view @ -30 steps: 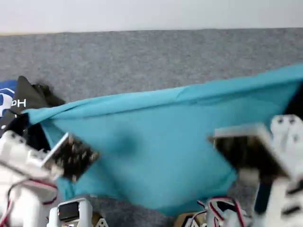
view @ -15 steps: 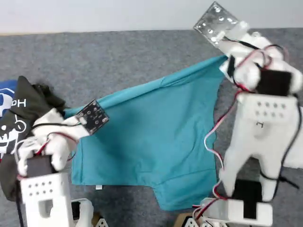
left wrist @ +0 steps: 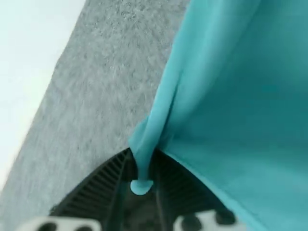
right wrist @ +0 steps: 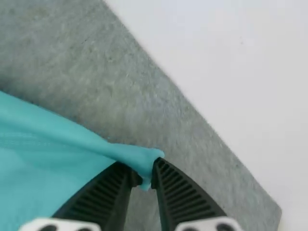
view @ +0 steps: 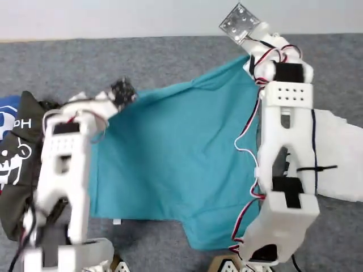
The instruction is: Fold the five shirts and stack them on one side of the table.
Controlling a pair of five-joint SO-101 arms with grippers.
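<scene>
**A:** Pinching the far edge of the teal shirt (view: 181, 164) at two points, is that how both arms stand?

**B:** Yes. The left hand (left wrist: 141, 175) is closed tight on a narrow fold of the edge, at about ten o'clock of the shirt. The right hand (right wrist: 143, 177) is clamped just as tight on a corner at about one o'clock. A small tuft of cloth pokes out past each pair of jaws.

**A:** And the rest of the shirt?

**B:** It lies spread on the grey tabletop (view: 170, 62), running from the held edge towards six o'clock, near the arm bases. A heap of dark garments (view: 25, 141) sits at nine o'clock and a white cloth (view: 340, 170) at three o'clock.

**A:** How do you expect it to handle?

**B:** It looks light, thin and quite limp. The edge sags between the two grips, so I judge it will droop and drag rather than hold any shape. It should not break, but it may bunch or slide on the felt-like surface.

**A:** Where would you take hold?

**B:** At corners and seam edges, as now, where the cloth is doubled and gives the jaws something to bite. A grip on the middle would likely only gather a wrinkle.
</scene>
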